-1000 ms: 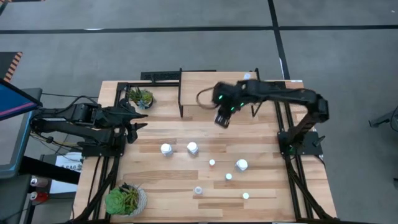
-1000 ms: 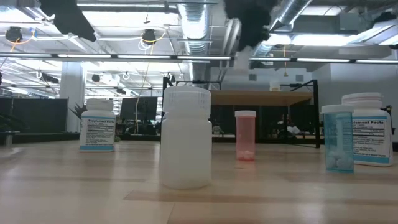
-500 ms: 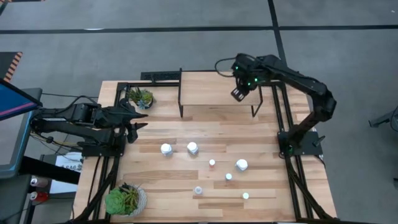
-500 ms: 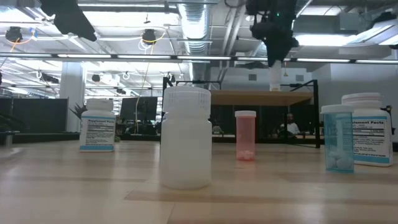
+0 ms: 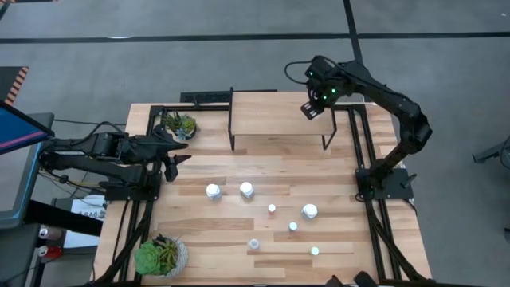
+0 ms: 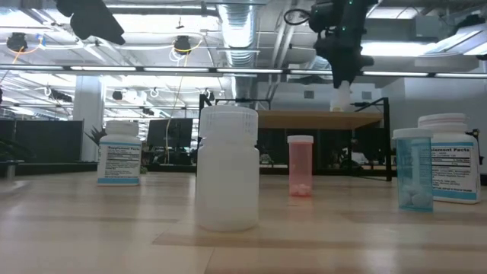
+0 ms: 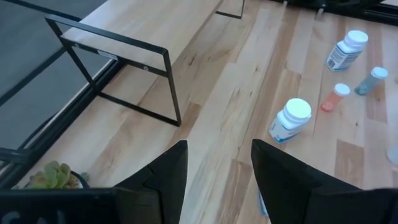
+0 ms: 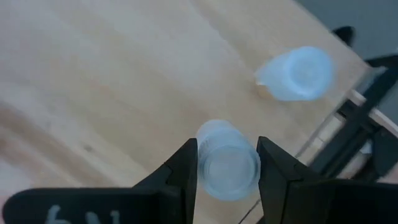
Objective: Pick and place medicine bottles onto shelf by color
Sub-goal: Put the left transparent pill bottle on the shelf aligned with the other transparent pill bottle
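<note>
Right gripper (image 8: 227, 163): you've got it over the shelf's far right corner, fingers clamped on a small pale-blue bottle (image 8: 227, 163), white cap facing the wrist camera. In the low view the bottle (image 6: 339, 97) hangs under the gripper just above the shelf board; you can't tell whether it touches.
Second blue bottle (image 8: 297, 73): already standing on the shelf, near the corner, just beside the held one, not touching it.
Shelf (image 5: 275, 112): light-wood board on thin black legs, at the table's far edge, middle-right.
Left gripper (image 7: 216, 171): parked high at the table's left side (image 5: 171, 157), pointing toward the centre, fingers apart with a gap, nothing between them.
White bottles: your loose ones are two side by side mid-table (image 5: 213, 190) (image 5: 247, 189), one further right (image 5: 309, 211), one at the near side (image 5: 254, 244).
Red bottle (image 5: 272, 208): small, between the white pair and the right white one, standing.
Blue bottles on table: one (image 5: 293, 226) just near-side of the right white bottle, one (image 5: 315, 250) near the front edge.
Potted plants: one at far left corner (image 5: 180, 124), one at near left corner (image 5: 160, 256).
Table (image 5: 199, 231): plank top, all loose bottles upright.
</note>
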### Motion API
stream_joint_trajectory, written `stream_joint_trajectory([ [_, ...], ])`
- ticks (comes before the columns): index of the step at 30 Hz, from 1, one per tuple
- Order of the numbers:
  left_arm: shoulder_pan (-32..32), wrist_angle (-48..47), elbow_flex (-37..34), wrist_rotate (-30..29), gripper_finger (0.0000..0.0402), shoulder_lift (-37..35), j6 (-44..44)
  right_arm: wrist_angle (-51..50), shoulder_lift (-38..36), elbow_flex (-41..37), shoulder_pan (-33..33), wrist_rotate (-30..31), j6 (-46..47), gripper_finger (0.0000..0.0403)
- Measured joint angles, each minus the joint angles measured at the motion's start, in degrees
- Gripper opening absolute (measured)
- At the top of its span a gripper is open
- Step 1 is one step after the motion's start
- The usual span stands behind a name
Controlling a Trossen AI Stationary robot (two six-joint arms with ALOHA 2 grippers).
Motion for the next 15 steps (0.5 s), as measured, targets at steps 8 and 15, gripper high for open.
stream_joint_trajectory([
  [8, 0.0, -0.04, 0.0, -0.26, 0.0165, 0.0, 0.5, 2.41, -0.02, -4.32, -0.13, 0.16, 1.31, 0.0126],
  [15, 0.0, -0.05, 0.0, -0.44, 0.0165, 0.0, 0.52, 5.36, -0.02, -4.94, 0.0, 0.6, 1.58, 0.0128],
])
